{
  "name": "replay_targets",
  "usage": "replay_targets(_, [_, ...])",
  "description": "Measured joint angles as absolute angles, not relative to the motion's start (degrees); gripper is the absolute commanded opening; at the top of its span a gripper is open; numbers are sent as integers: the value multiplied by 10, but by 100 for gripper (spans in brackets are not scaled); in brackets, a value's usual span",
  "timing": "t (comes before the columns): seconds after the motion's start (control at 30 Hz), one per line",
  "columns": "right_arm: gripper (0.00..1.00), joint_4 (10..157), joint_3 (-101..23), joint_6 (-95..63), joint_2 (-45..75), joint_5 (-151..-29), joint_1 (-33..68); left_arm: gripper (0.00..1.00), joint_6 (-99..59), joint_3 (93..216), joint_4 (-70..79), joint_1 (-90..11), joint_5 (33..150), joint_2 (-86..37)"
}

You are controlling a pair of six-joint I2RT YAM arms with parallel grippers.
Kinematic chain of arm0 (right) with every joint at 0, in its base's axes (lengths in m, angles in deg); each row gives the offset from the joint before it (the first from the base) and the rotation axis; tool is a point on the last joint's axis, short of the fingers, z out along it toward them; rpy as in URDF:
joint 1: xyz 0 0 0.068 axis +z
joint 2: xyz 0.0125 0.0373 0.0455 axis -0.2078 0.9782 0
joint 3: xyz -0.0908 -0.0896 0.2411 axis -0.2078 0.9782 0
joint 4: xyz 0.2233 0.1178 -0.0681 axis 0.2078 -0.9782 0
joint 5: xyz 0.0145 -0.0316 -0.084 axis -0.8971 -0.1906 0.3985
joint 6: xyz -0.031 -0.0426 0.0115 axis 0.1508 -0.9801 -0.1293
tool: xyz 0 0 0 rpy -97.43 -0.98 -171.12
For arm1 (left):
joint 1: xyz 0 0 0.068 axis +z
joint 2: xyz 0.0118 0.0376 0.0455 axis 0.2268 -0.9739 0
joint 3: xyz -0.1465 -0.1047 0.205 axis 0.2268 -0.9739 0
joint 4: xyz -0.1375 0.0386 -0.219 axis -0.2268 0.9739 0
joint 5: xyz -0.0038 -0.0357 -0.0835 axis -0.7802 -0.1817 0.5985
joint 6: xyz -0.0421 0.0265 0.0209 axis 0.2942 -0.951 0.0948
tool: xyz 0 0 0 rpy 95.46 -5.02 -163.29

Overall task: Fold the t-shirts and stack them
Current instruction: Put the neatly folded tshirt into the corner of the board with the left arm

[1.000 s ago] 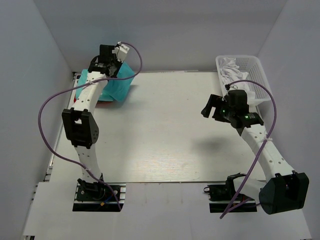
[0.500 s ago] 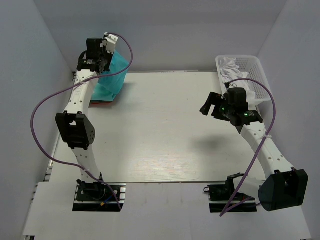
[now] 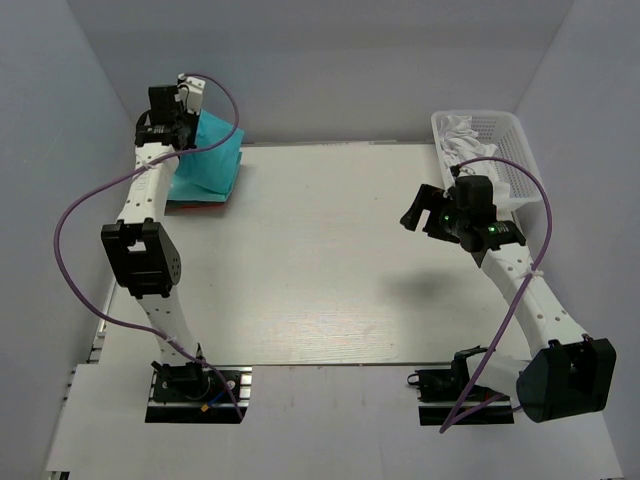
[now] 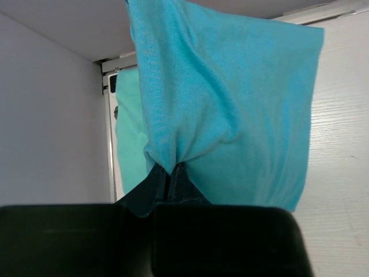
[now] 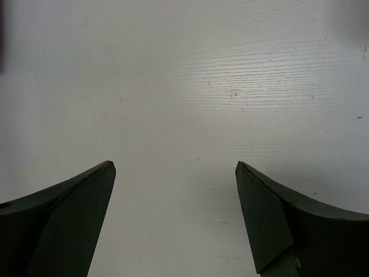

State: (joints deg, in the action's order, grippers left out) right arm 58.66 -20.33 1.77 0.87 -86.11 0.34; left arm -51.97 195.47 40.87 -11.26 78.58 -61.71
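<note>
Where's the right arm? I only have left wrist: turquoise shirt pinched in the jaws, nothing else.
Observer: The right arm hovers over bare table on the right side, jaws wide open, holding nothing.
Operator: Any more laundry waiting?
Observer: A white basket sits at the far right corner with white cloth in it; I can't tell what kind.
Operator: Where on the table is my shirt?
Observer: The turquoise t-shirt is held up at the far left corner.
</note>
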Motion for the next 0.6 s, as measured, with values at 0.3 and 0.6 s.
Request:
replay_targets(0.3, [90, 579, -206, 24, 34, -861, 3, 0, -513, 1955, 394, -72, 803, -648])
replay_targets(0.6, [90, 570, -232, 25, 52, -861, 3, 19, -497, 1966, 395, -53, 795, -703])
